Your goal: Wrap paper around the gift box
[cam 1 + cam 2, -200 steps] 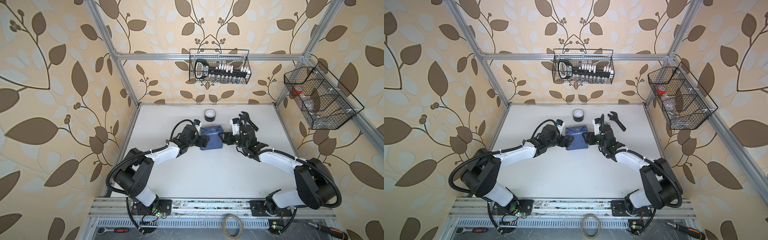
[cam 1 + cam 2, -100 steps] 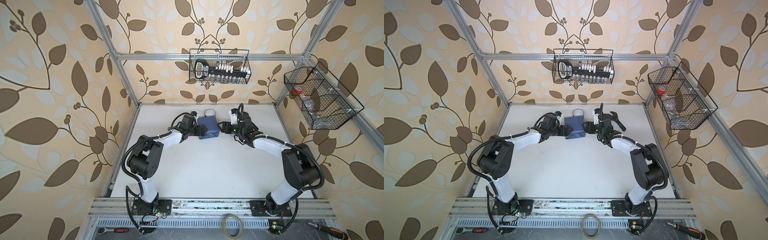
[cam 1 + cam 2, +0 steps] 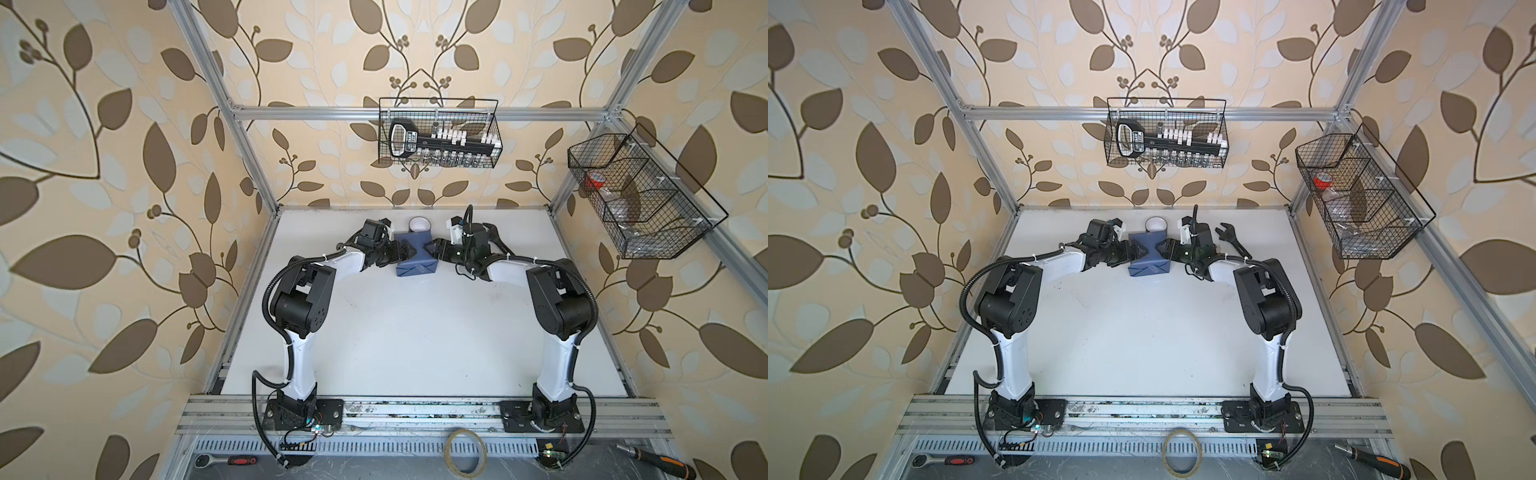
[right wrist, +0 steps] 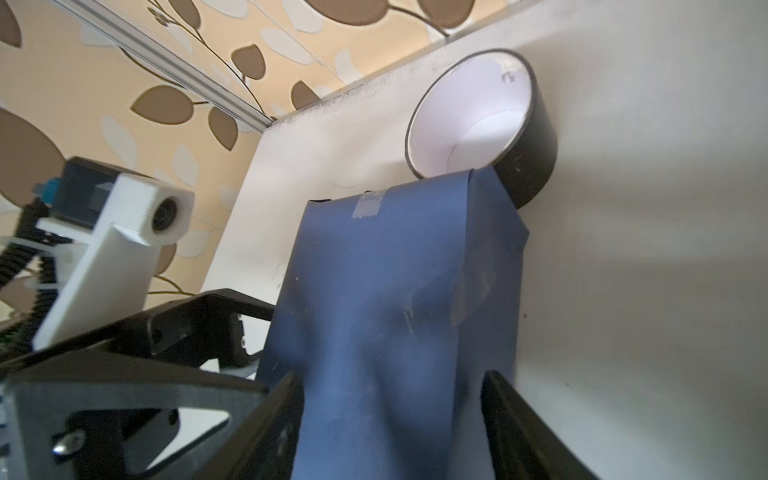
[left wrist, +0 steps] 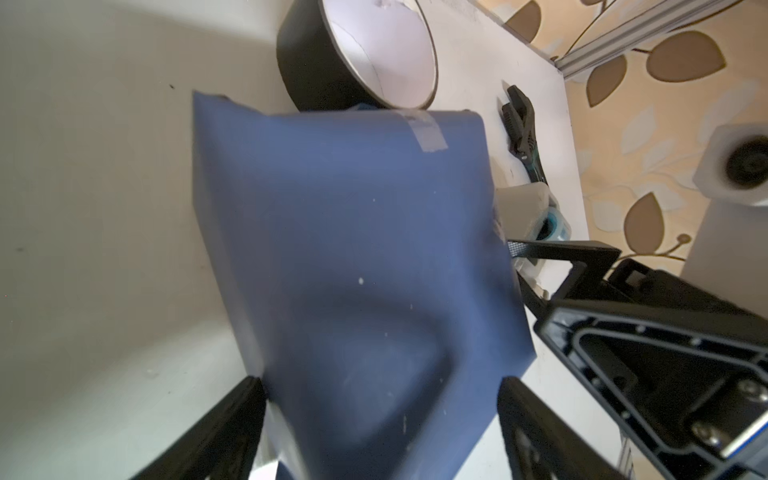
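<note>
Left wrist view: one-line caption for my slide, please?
Left gripper straddles the taped blue paper parcel, with the black tape roll just beyond it.

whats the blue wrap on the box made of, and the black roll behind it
Blue wrap: thin matte paper by the look; it creases and dents, with clear tape patches. Black roll: probably tape, a dark outer band round a white, card-like core.

Bright even daylight; mostly sharp wrist views.
</note>
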